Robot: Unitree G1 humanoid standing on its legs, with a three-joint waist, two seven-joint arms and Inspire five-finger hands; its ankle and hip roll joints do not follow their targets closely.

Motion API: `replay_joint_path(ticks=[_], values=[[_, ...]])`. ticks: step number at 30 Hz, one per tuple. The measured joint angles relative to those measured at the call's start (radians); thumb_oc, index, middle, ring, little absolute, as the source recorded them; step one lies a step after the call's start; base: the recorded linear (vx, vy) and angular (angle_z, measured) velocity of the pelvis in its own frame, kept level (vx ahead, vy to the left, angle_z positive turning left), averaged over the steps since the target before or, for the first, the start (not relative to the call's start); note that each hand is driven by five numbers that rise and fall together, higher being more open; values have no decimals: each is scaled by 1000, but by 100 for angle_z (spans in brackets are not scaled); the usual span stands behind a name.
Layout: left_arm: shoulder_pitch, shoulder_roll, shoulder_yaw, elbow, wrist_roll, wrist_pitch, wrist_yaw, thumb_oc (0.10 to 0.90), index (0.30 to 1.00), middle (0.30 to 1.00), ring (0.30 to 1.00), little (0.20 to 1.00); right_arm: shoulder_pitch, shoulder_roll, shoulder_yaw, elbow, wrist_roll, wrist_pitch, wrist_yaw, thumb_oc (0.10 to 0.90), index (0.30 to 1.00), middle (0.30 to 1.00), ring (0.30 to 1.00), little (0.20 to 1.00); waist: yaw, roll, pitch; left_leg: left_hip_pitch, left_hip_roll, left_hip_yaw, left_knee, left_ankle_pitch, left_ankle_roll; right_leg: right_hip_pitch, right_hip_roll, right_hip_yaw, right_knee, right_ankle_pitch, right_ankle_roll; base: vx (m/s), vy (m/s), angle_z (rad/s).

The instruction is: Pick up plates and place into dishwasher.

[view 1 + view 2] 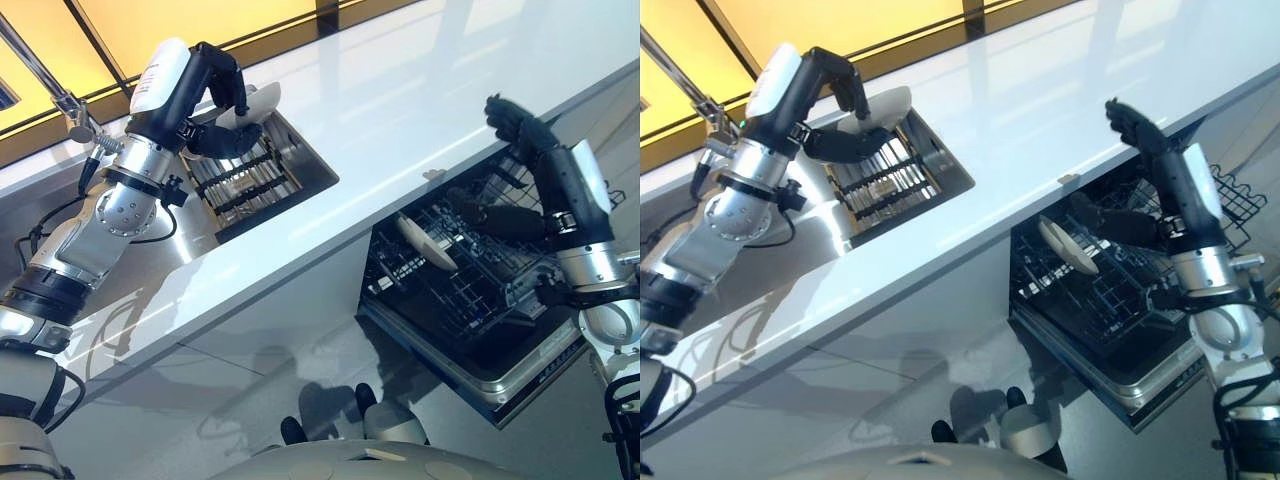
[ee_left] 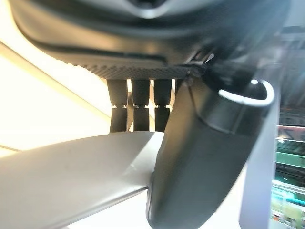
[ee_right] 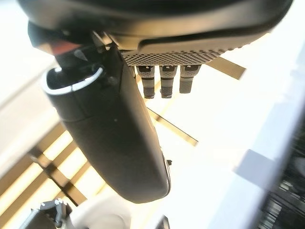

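Your left hand (image 1: 222, 95) has a white plate (image 1: 255, 105) pinched between its thumb and its fingers. In the left wrist view the plate (image 2: 71, 176) lies flat under the thumb, with the fingers curled behind its edge. You hold it by the rim, I think, so that most of the plate stays free to slide into a slot later.

The plate hangs just above the sink (image 1: 300, 165), clear of the dark rack (image 1: 240, 180) inside the sink. That looks like the spot where the plates wait, so this one seems to be just lifted out. The sink is cut into the white table (image 1: 420, 90).

Away from the sink, along the table, the dishwasher (image 1: 480, 370) stands with its door down and its wire basket (image 1: 470, 290) pulled out. It is open like that so plates can drop in from above. One white plate (image 1: 425, 243) already stands on its edge in the basket, leaning between the wires. The wires keep it upright.

Your right hand (image 1: 510, 120) is up above the basket, near the table's edge on the far side from the sink. Its fingers are loose and spread, and it holds nothing. It looks ready to take the plate, or it is just keeping out of the way.

Your next job is probably to bring the held plate from the sink over to the basket.
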Motion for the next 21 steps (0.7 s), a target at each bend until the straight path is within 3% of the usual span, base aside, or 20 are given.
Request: replay_joint_path(ticks=[12,21], values=[[0,21,1,-184,9,-4,-42,100,300,300,300,200,-7,-1,-48,-10,1,-31,-6,800,900,900,900,900,42,9,-12,-3,0,-18,0,3,-1,4,-1,-17,0,-2,-2,-1,6,3],[0,21,1,-290,10,-9,-92,100,300,300,300,200,-111,-57,-24,-10,3,-27,74,800,900,900,900,900,68,11,-17,-4,-2,-24,0,5,1,4,-2,-22,0,-2,-1,0,0,0]])
